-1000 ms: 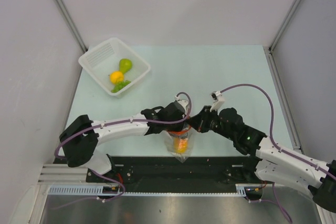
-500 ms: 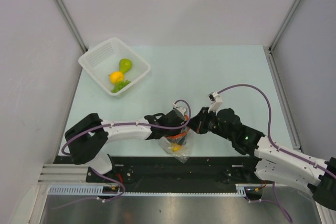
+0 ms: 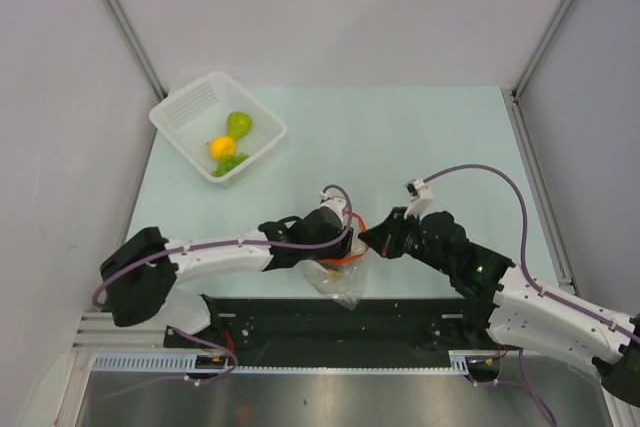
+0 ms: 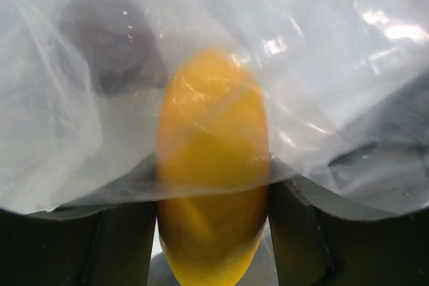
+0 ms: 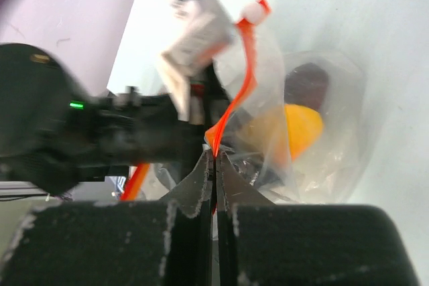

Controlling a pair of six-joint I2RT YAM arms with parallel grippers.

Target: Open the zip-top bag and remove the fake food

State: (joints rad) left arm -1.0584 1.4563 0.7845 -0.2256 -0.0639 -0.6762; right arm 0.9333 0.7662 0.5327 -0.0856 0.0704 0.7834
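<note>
The clear zip-top bag (image 3: 343, 285) hangs near the table's front edge between both arms. My right gripper (image 5: 216, 159) is shut on its red-orange zip strip (image 5: 238, 92) and holds the mouth up. My left gripper (image 3: 335, 250) reaches into the bag from above. In the left wrist view a yellow-orange fruit (image 4: 213, 165) fills the gap between both fingers (image 4: 305, 232), with bag film (image 4: 335, 65) lying over its upper half. A small dark round piece (image 4: 110, 45) lies behind it in the bag. The right wrist view shows the same fruit (image 5: 303, 128) and the same dark piece (image 5: 307, 84).
A white slotted basket (image 3: 190, 109) stands at the back left, holding a green pear (image 3: 238, 124), a yellow-orange round fruit (image 3: 221, 146) and green bits (image 3: 230, 162). Just in front of the bag runs the black rail (image 3: 400, 319) with the arm bases.
My left gripper has stayed at about the same height in the bag and its arm has shifted slightly left. The bag has sagged and the fruit shows less from above. My right gripper keeps hold of the strip.
</note>
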